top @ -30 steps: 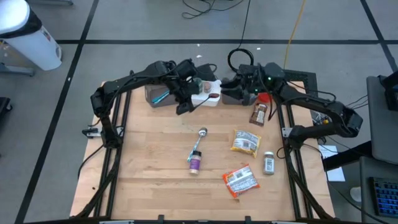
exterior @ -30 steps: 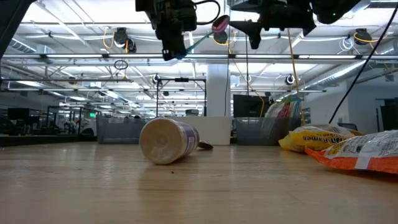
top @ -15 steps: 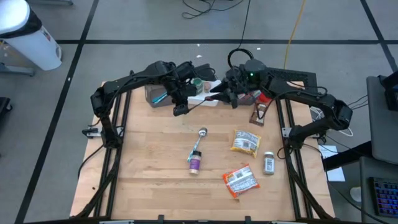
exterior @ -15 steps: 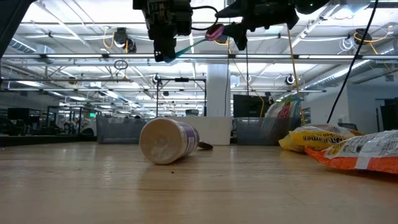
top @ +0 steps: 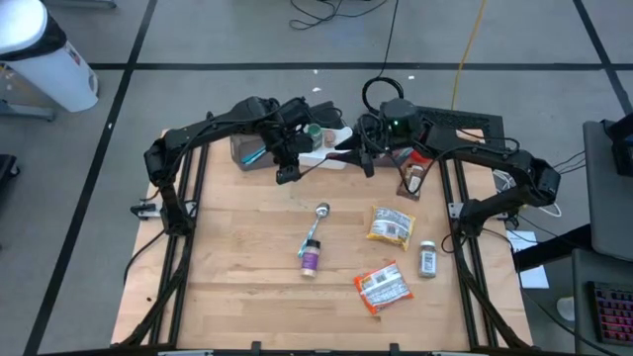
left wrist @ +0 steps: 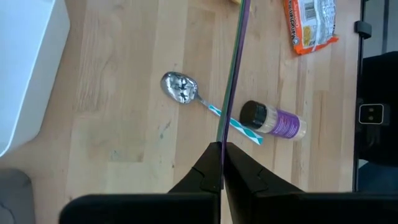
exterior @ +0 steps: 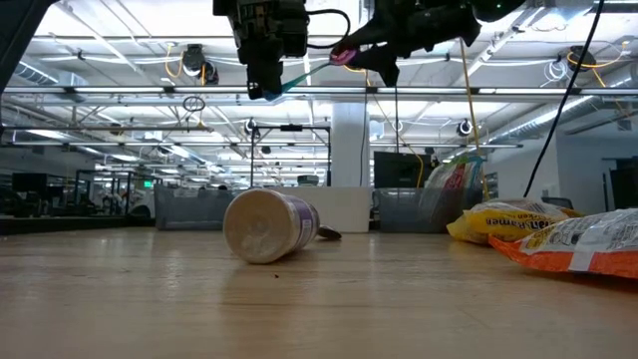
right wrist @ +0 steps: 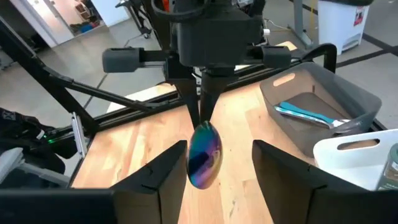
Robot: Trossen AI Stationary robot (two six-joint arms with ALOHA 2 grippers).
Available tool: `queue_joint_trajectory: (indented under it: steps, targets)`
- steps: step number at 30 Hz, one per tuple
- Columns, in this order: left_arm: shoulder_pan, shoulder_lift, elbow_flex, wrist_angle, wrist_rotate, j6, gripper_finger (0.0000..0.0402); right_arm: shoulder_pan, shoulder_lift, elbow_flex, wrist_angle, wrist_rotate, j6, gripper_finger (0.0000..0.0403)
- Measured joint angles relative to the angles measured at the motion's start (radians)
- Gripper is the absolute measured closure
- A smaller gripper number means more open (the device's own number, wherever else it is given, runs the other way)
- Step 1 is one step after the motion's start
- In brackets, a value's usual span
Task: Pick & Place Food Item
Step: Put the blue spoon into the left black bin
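Spoon: I see the iridescent spoon [right wrist: 204,155] in the air above the table's [top: 237,287] far edge, by the white bin [top: 331,153].
Left tool [left wrist: 222,163]: clamped on the spoon's handle.
Right tool [right wrist: 217,163]: fingers spread either side of the bowl, not touching.

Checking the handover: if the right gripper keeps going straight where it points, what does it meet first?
Most likely the iridescent spoon bowl, hanging between the right gripper's open fingers. Just behind it, the left gripper, shut on the spoon's handle. Depth between them is unclear.

An iridescent spoon [right wrist: 204,155], gripped by the left gripper [right wrist: 205,99], sits between my open fingers [right wrist: 155,171].
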Motion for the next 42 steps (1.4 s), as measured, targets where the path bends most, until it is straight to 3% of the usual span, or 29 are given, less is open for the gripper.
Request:
queue_joint_trajectory:
  steps: [6, 13, 16, 23, 28, 35, 42]
  targets:
    - [0.0, 0.0, 0.0, 0.0, 0.0, -0.002, 0.0398, -0.003, 0.0, 0.0, 0.002, 0.033, -0.001, 0.029]
    - [0.0, 0.0, 0.001, 0.004, 0.008, -0.018, 0.0396, -0.004, 0.0, 0.0, 0.006, 0.069, -0.014, 0.039]
    - [0.0, 0.0, 0.001, 0.012, 0.004, -0.024, 0.0389, -0.004, 0.0, 0.0, 0.005, 0.093, -0.013, 0.0391]
    - [0.008, -0.002, 0.002, 0.033, -0.019, -0.017, 0.0319, -0.005, 0.0, -0.001, 0.004, 0.116, 0.02, 0.04]
    - [0.007, -0.002, 0.01, 0.061, -0.145, 0.023, 0.0268, -0.006, 0.0, -0.001, -0.009, 0.156, 0.077, 0.0401]
    - [0.003, -0.001, 0.088, 0.083, -0.464, 0.129, 0.0197, -0.036, 0.0, -0.001, -0.069, 0.272, 0.18, 0.0402]
    - [-0.065, -0.001, 0.149, 0.153, -0.684, 0.141, 0.0164, -0.068, -0.001, -0.001, -0.035, 0.284, 0.295, 0.0402]
